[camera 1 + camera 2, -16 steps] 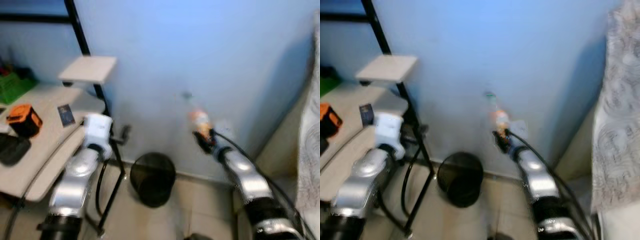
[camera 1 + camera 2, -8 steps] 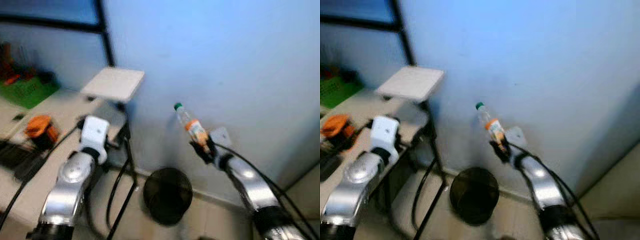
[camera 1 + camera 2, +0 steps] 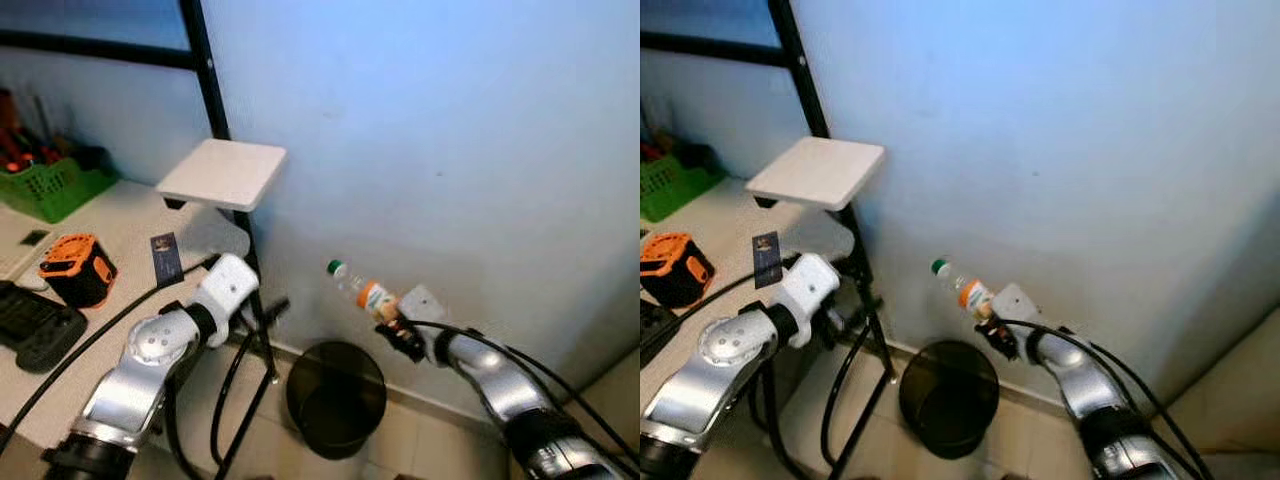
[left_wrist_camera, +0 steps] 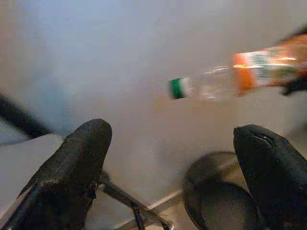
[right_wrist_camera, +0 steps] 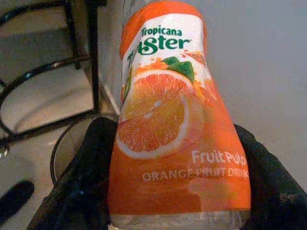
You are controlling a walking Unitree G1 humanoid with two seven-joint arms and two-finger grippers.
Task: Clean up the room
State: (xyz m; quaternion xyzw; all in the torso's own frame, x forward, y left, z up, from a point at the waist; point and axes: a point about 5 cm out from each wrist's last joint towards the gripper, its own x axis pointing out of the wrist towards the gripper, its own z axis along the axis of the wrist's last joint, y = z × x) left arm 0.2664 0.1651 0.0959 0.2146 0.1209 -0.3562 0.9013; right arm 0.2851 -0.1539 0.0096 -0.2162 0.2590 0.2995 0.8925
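Right fingers clamped on clear plastic bottle, orange label, green cap, tilted in air above round black mesh bin | left fingers spread wide, empty | pale smooth tabletop at left.

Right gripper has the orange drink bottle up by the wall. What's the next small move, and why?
Probably ease the right gripper down toward the round black mesh bin, then open. Its fingers are shut on the clear plastic bottle with the orange label and green cap, which is tilted and held high above the bin's far rim, so a drop from here could miss.
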